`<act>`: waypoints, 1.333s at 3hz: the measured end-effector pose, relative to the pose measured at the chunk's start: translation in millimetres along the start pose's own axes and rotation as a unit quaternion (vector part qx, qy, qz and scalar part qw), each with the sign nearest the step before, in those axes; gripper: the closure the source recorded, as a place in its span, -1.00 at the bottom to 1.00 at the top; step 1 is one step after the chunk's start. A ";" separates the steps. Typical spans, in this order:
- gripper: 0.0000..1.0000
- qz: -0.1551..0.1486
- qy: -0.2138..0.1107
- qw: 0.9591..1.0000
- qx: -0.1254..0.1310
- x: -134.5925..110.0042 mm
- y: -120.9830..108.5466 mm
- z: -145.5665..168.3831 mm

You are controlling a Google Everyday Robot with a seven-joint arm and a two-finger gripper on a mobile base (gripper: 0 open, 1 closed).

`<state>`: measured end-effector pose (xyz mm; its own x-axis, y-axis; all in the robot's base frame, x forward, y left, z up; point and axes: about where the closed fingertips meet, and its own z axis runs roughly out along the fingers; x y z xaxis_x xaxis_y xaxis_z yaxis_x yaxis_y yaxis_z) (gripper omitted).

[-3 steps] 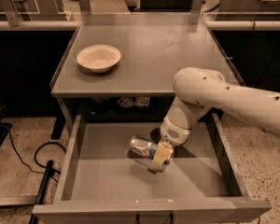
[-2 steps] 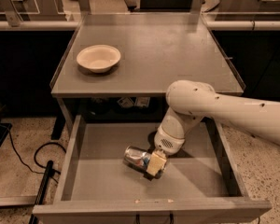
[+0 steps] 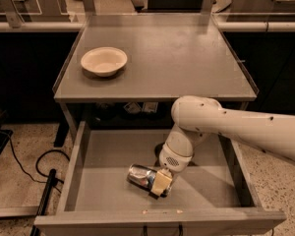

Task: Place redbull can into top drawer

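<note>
Top drawer (image 3: 88, 154) is seen pulled fully open below the counter (image 3: 187, 58). Grey floor and low side walls are exposed.

Redbull can (image 3: 140, 175) is found inside the drawer, at about 6 o'clock of the drawer floor, close to the front wall. The can is laid on its side and skewed, with its lid end turned toward 9 o'clock. Whether it rests on the floor or is held just above it cannot be told.

Gripper (image 3: 158, 185) is located down inside the drawer, at the can's 3 o'clock end. The fingers (image 3: 162, 181) are closed around the can, and one cream pad is seen laid across the can's body.

White arm (image 3: 236, 127) is brought in from 3 o'clock, over the right drawer wall, and bent downward at the wrist.

A cream bowl (image 3: 103, 61) is noted upright on the counter at about 10 o'clock, well apart from the can.

A black cable (image 3: 24, 168) is seen on the speckled floor (image 3: 24, 136) at 9 o'clock of the drawer.
</note>
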<state>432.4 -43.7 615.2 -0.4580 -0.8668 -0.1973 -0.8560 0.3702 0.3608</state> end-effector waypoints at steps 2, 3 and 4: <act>0.15 0.000 0.000 1.000 0.000 0.2 0.3 0.4; -0.28 0.000 0.000 1.000 0.000 0.2 0.3 0.4; -0.79 0.000 0.000 1.000 0.000 0.2 0.3 0.4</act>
<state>431.9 -43.6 614.8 -0.4578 -0.8670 -0.1969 -0.8559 0.3699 0.3613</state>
